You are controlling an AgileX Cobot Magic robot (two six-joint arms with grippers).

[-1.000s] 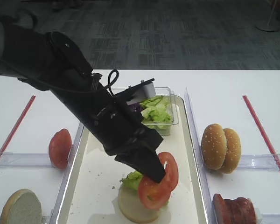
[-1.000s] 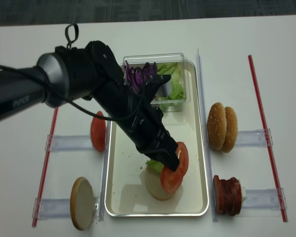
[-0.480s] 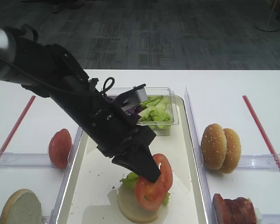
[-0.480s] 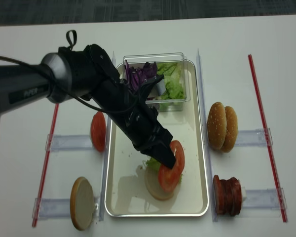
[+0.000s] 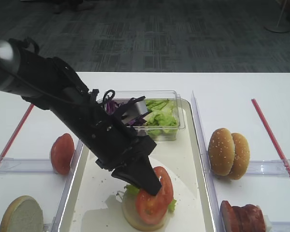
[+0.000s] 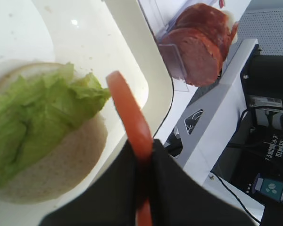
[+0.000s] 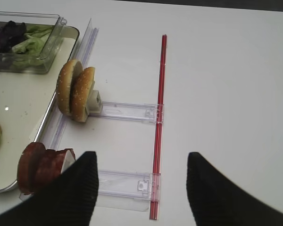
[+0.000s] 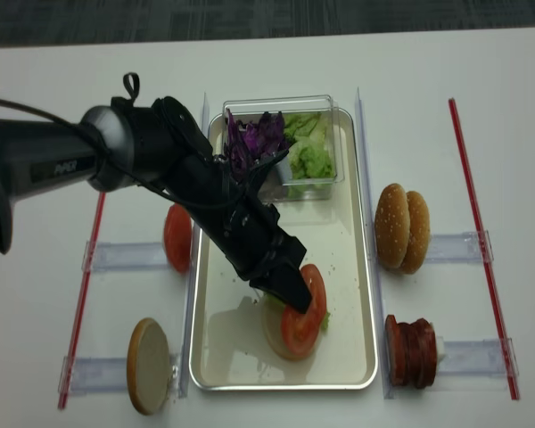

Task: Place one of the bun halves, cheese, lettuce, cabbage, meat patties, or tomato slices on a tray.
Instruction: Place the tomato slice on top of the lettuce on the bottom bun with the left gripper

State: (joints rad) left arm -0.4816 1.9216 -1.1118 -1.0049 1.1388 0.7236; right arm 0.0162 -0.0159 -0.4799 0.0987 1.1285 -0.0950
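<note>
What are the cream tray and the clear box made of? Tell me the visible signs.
Large cream-white rectangular tray: it looks like glossy enamelled metal or hard plastic, with a shiny rolled rim and light glints; which one cannot be told. Small clear box holding leaves: apparently rigid transparent plastic, its contents showing through its walls.

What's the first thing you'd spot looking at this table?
The big black left gripper reaching over the tray, pinching a red tomato slice just above the lettuce lying on a bun half. Next, the sesame buns standing to the right of the tray.
</note>
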